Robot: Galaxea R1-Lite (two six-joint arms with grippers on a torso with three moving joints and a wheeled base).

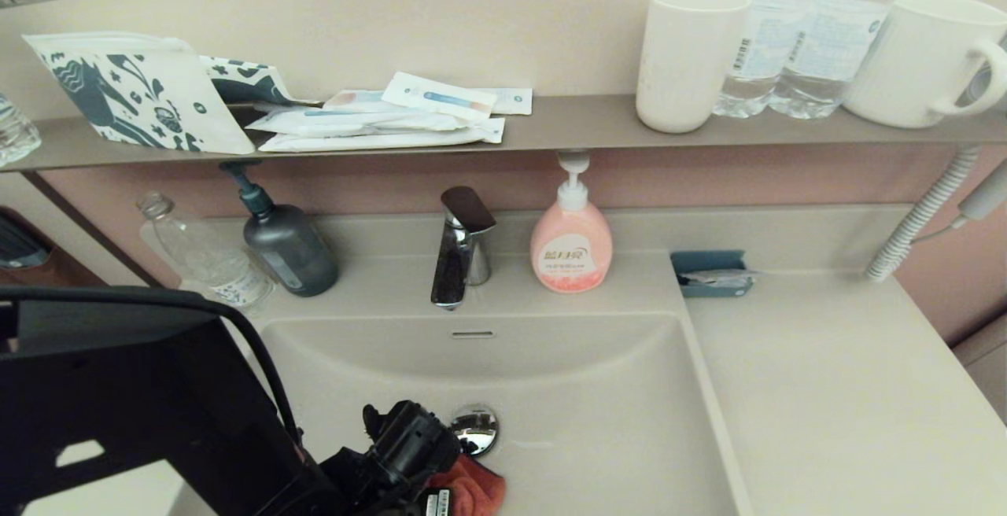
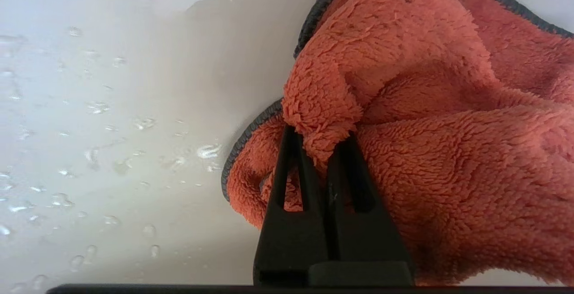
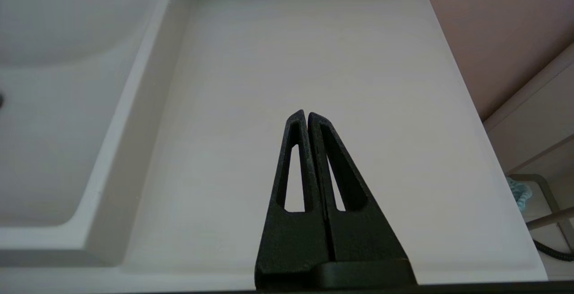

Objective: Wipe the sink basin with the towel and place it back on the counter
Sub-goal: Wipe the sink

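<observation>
Taking the chrome drain plug (image 1: 474, 429) as the landmark, the left claw (image 2: 319, 138) is down inside the sink basin (image 1: 614, 390), just left of and nearer the robot than the plug. Its two black fingers (image 2: 293, 168) are pinched together on a fold of the towel (image 2: 430, 119), which bunches orange-red around and beyond the fingertips and lies on the basin floor. Water droplets (image 2: 89, 159) bead the pale basin surface beside the cloth. In the head view the towel (image 1: 472, 488) shows just below the plug, partly hidden under the arm.

Behind the plug, on the basin's far rim, stands the chrome faucet (image 1: 461, 247), with a dark pump bottle (image 1: 285, 245) to its left and a pink soap bottle (image 1: 571, 241) to its right.

Well right of the plug, the right claw (image 3: 307, 117) hangs above the bare beige tabletop (image 3: 358, 83), its fingers pressed together on nothing. A small teal tray (image 1: 712, 272) sits at the back of the tabletop.
</observation>
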